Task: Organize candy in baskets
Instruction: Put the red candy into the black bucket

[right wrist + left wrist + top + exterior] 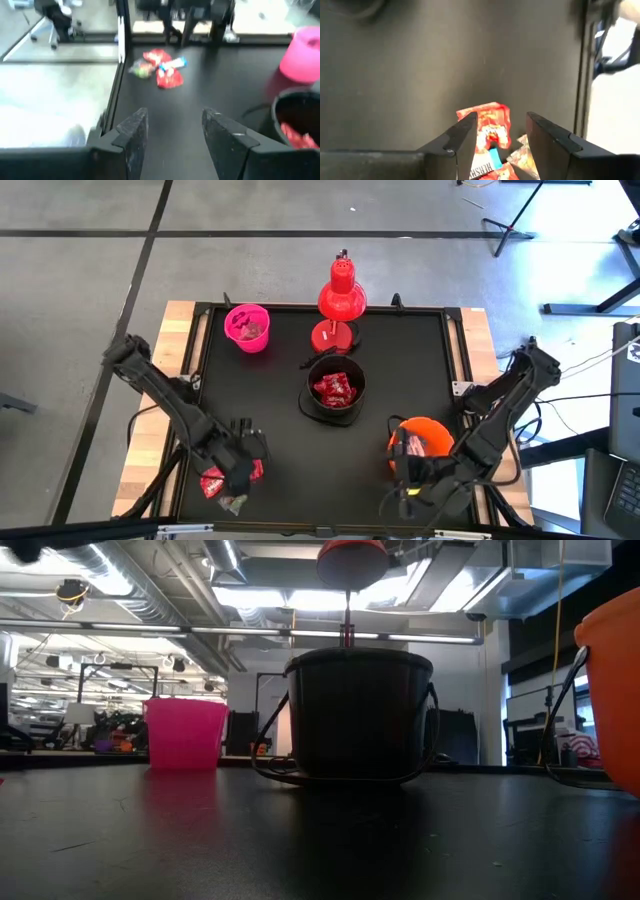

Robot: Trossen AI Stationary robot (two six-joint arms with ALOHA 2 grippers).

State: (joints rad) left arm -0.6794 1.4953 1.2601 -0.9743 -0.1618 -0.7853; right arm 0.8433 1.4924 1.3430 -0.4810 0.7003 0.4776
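A small pile of candy (225, 480) lies near the table's near-left corner, with red wrappers, one white-and-blue and one grey-green. My left gripper (501, 117) is open right over it. Its fingers stand on either side of a red candy (487, 125) and the white-and-blue one (495, 157), with no touch showing. The black basket (335, 390) at mid-table holds red candy. The pink basket (247, 327) stands far left with a few pieces inside. The orange basket (420, 440) stands near right. My right gripper (175, 114) is open beside the orange basket and points toward the pile (160, 67).
A red desk lamp (340, 295) stands on its round base at the far edge, behind the black basket. The black mat has a raised rim (200, 360) and wooden strips outside it. Bare mat lies between the pile and the black basket. The low view shows the pink (185, 735), black (360, 715) and orange (615, 690) baskets.
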